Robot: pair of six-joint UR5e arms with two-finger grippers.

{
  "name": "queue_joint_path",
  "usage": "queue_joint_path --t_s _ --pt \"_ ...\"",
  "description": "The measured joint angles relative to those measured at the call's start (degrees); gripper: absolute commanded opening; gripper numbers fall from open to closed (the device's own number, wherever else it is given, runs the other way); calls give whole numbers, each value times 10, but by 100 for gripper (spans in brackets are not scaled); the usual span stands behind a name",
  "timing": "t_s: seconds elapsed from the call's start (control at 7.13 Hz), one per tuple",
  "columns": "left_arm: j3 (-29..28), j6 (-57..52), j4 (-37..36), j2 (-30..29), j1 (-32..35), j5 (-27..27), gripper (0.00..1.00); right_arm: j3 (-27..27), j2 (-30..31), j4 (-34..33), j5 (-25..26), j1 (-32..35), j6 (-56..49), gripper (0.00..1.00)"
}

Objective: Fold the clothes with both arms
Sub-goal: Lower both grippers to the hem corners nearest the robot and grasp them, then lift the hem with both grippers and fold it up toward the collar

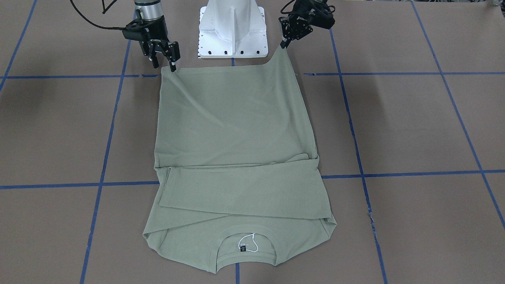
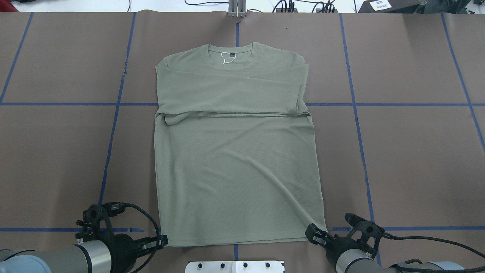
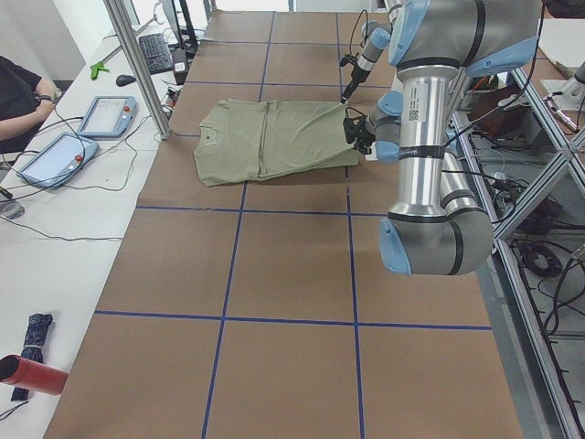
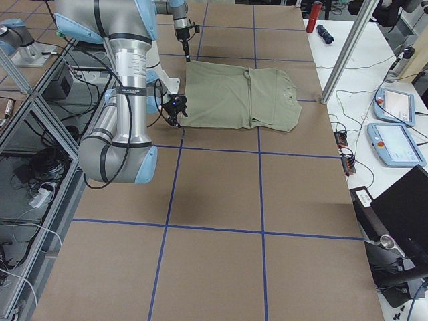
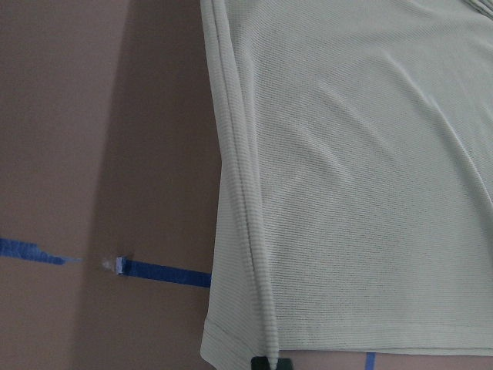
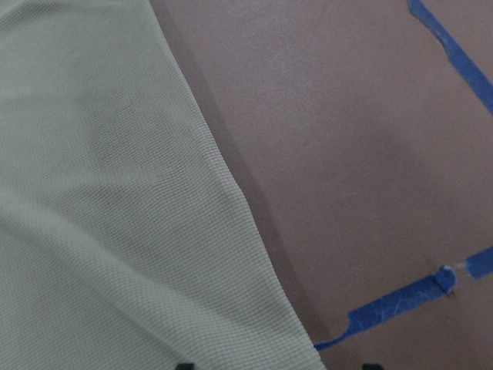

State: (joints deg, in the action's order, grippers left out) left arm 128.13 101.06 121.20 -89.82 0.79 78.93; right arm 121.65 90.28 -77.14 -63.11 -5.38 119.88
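Shirt (image 1: 236,118) lies lengthwise away from hem; left gripper (image 1: 283,43) pinches one hem corner, right gripper (image 1: 163,65) wide, straddling the other

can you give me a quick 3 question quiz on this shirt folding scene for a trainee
1. True or false: the right tool is shut on the shirt.
2. Which part of the shirt does the left tool grip? A collar, B hem corner, C sleeve cuff.
3. Fill in: the collar lies at the end of the shirt ___ from the base.

Key: 1 false, it is open; 2 B; 3 farthest.
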Motion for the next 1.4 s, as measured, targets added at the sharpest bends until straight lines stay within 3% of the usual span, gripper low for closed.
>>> queue_joint_path --t_s 0.14,0.28,0.42,0.84,1.12,1.4 --pt "0 0 0 0 0 0 0 -5 -2 1 6 -2 3 50" --pt "0 1 0 0 0 0 0 -7 -4 1 11 -4 11 5" --pt "0 2 0 0 0 -1 0 -9 -6 1 16 -5 22 0" --pt "5 3 0 1 0 -1 0 6 -5 -3 20 -2 37 0" --pt "58 1 -39 7 4 22 0 89 3 -81 9 -2 36 0" --pt "181 -2 -172 2 33 105 0 240 -12 -248 -48 -2 36 0"
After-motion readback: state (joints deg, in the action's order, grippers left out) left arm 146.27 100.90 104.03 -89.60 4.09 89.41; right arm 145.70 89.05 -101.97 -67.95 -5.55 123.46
